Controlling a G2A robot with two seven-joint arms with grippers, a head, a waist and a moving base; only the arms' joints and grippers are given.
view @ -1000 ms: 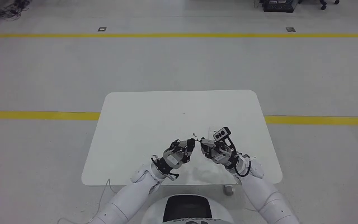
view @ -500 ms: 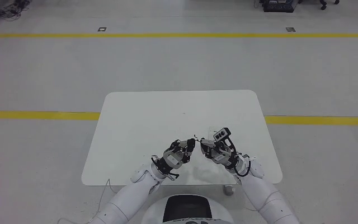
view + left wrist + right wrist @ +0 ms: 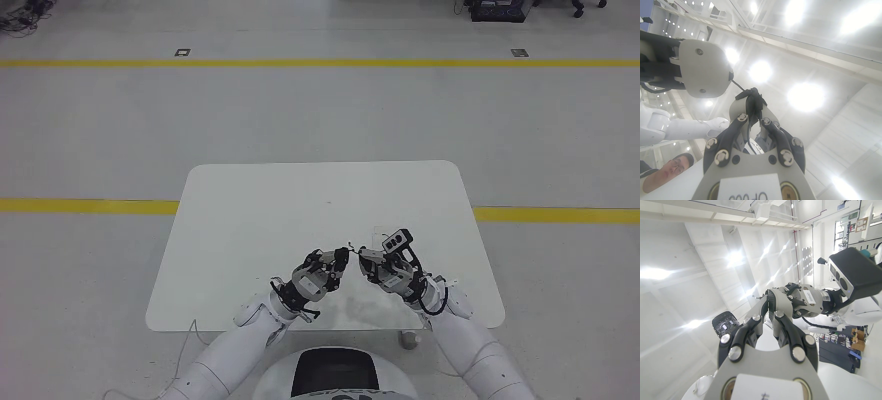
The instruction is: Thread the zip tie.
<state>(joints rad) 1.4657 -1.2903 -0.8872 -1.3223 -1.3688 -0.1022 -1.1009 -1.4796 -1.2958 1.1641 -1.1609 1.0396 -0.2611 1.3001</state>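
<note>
Overhead, both arms meet above the near edge of the table (image 3: 300, 210), lower centre of the frame. At centre frame the left gripper (image 3: 755, 108) pinches the black zip tie (image 3: 753, 101) at its bunched end. The thin tail runs up-left into the right gripper (image 3: 768, 302), whose fingers are pressed together on it. Light, springy and slick, the strap probably steers best gripped close to the tip.

The zip tie (image 3: 750, 93) is black, the table (image 3: 300, 200) white, floor lines (image 3: 100, 63) yellow.
</note>
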